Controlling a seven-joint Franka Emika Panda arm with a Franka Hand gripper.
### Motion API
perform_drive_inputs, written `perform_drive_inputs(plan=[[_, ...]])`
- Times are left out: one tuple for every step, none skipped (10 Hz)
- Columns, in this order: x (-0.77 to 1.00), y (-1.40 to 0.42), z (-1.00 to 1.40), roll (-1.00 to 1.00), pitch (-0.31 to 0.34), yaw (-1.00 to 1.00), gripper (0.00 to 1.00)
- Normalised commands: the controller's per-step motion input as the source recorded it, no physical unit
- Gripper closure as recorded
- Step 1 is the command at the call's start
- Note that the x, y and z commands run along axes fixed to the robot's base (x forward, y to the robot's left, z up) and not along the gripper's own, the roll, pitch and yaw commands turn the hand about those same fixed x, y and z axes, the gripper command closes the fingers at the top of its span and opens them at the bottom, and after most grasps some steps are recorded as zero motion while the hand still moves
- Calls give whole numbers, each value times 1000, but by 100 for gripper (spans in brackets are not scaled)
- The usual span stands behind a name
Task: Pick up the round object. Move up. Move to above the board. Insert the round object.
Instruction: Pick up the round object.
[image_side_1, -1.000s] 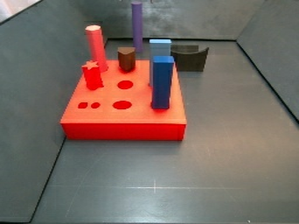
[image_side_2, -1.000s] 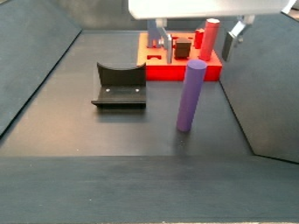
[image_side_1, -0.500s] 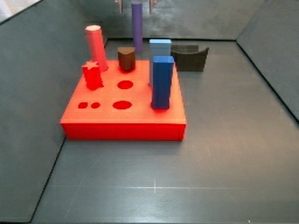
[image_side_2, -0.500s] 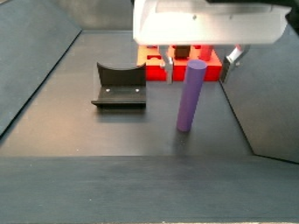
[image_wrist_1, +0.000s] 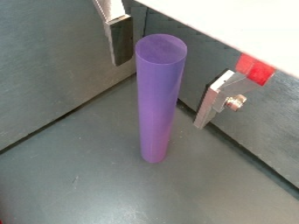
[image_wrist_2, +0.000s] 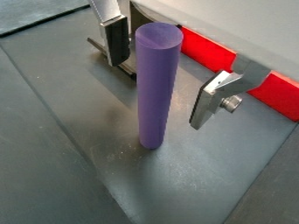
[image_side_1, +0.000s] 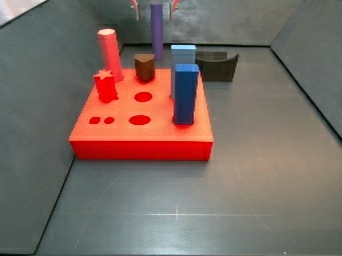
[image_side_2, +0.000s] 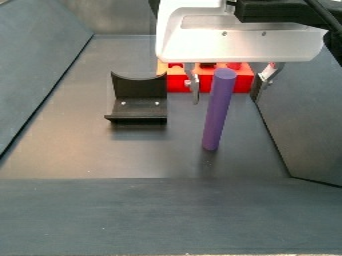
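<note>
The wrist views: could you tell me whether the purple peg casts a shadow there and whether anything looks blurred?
In both wrist views the round object is sharp, as are the open gripper fingers flanking it; in a wrist view a faint soft shadow pools on the floor by its base; in a side view the gripper is crisp too.

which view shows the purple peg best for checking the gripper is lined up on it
A wrist view: the round object stands upright on the floor, full height, between the open gripper fingers, untouched. The side views show it less closely: one has all of it in view behind the board; in the other all of it shows below the gripper body.
</note>
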Motion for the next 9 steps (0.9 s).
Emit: perform_drive_inputs(plan=[[0,0,0,0,0,0,100],[0,0,0,0,0,0,100],[0,0,0,0,0,0,100],[0,0,0,0,0,0,100],[0,0,0,0,0,0,100],[0,0,0,0,0,0,100],[0,0,0,0,0,0,100],[0,0,0,0,0,0,100],[0,0,0,0,0,0,100]])
